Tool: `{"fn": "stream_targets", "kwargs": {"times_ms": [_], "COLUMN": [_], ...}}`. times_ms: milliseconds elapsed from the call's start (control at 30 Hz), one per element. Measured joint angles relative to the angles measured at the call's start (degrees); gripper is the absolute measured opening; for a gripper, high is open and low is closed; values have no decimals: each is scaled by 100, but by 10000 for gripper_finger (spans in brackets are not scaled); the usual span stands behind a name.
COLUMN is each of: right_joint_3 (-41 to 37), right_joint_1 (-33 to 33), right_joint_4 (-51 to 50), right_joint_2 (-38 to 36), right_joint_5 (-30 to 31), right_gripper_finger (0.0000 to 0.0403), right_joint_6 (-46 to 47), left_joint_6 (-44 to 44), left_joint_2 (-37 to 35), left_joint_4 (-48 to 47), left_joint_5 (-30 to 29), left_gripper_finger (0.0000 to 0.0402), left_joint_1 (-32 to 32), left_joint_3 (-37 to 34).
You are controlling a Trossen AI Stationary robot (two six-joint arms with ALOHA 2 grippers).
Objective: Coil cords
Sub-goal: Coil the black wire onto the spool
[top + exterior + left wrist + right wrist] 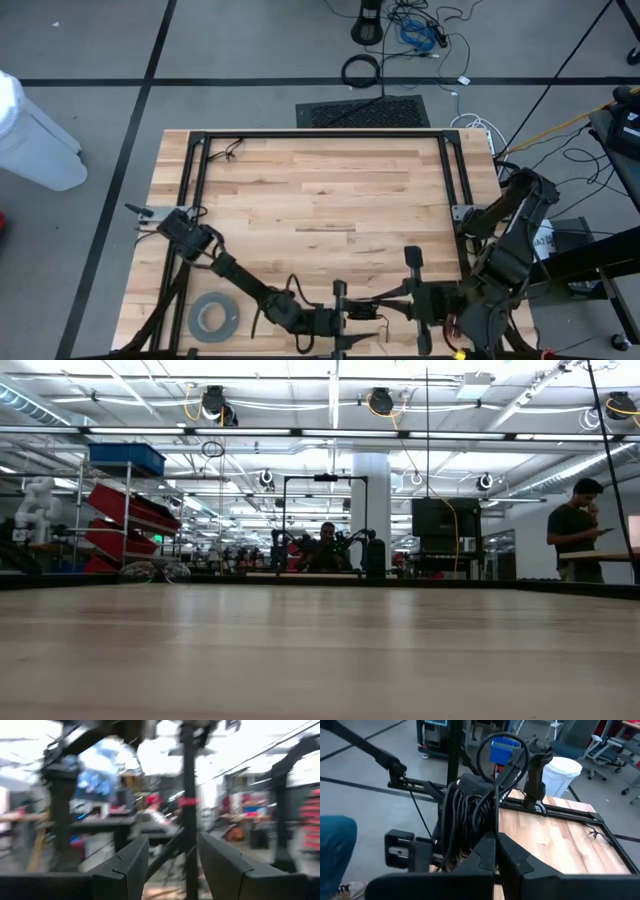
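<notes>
Cords (362,311) run sideways between both grippers' jaws; bundled.

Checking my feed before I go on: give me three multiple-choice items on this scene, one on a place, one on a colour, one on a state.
1. Where does the tape roll lie?
A. At the middle of the table
B. At the table's left side, beside the left arm
C. On the floor

2. What colour is the tape roll?
A. Grey
B. Red
C. Yellow

3. How does the right gripper stand?
A. Wide open
B. Shut on the tape roll
C. Shut, holding cord

Answers:
1 B: the high view shows the tape roll on the table next to the left arm.
2 A: the ring is grey against the pale wood.
3 C: the right gripper shows its fingers pressed together with cord between them.
</notes>
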Motion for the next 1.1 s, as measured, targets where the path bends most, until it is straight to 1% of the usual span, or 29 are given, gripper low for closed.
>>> {"fn": "stream_targets", "kwargs": {"times_ms": [100, 167, 233, 400, 533, 633, 767, 833, 967, 1100], "right_joint_3": [0, 2, 2, 2, 2, 2, 2, 2, 2, 2], "right_joint_1": [2, -4, -4, -4, -4, -4, -4, -4, -4, -4], "right_joint_4": [142, 306, 562, 1374, 1698, 1732, 1729, 1729, 1733, 1736], "right_joint_2": [-65, -106, -110, -113, -115, -115, -115, -115, -115, -115], "right_joint_5": [-14, -12, -41, -400, -434, -434, -434, -436, -436, -436], "right_gripper_finger": [0, 0, 0, 0, 0, 0, 0, 0, 0, 0], "right_joint_6": [-2, -20, -143, -603, -785, -794, -785, -785, -824, -863], "left_joint_6": [1, -4, -1, 0, 28, 189, 444, 468, 450, 479], "left_joint_2": [0, 0, -2, -2, -2, -2, -2, -2, -2, -2], "left_joint_4": [-31, -59, -176, -258, -346, -336, -335, -325, -323, -323], "left_joint_5": [741, 1009, 1076, 1103, 1105, 1033, 785, 634, 533, 111], "left_gripper_finger": [177, 177, 177, 177, 177, 177, 177, 177, 177, 177], "left_joint_1": [55, 71, 71, 68, 10, -89, -204, -236, -238, -248], "left_joint_3": [197, 338, 446, 487, 488, 488, 488, 488, 488, 488]}}
